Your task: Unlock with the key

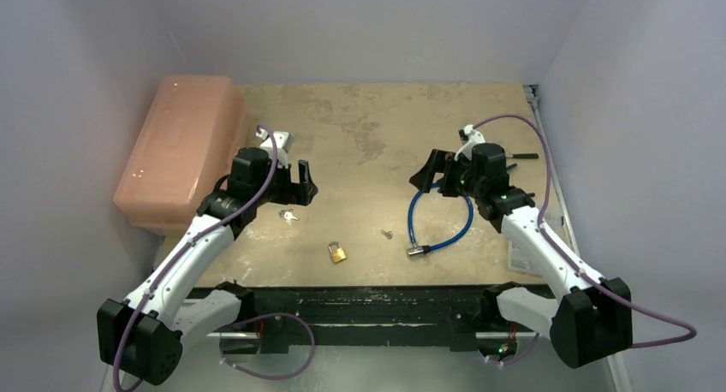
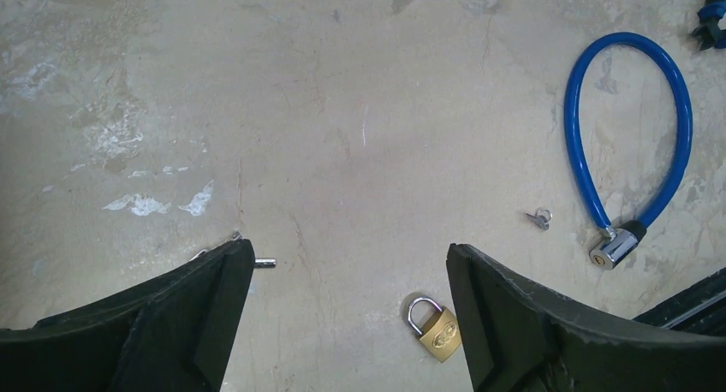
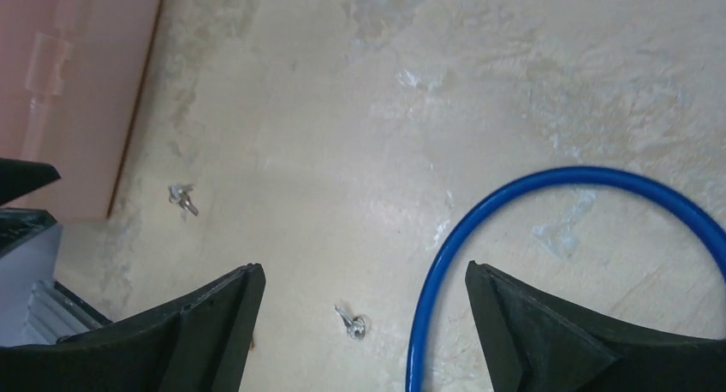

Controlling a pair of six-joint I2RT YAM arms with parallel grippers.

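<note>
Keys near left gripper (image 1: 303,185)

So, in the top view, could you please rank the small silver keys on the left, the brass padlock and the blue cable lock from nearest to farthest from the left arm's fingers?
1. Small silver keys, just beside the left arm's fingers.
2. Brass padlock, central, towards the near edge.
3. Blue looped cable lock, over on the right.

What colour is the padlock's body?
Brass gold; the padlock shows best in the left wrist view.
</note>
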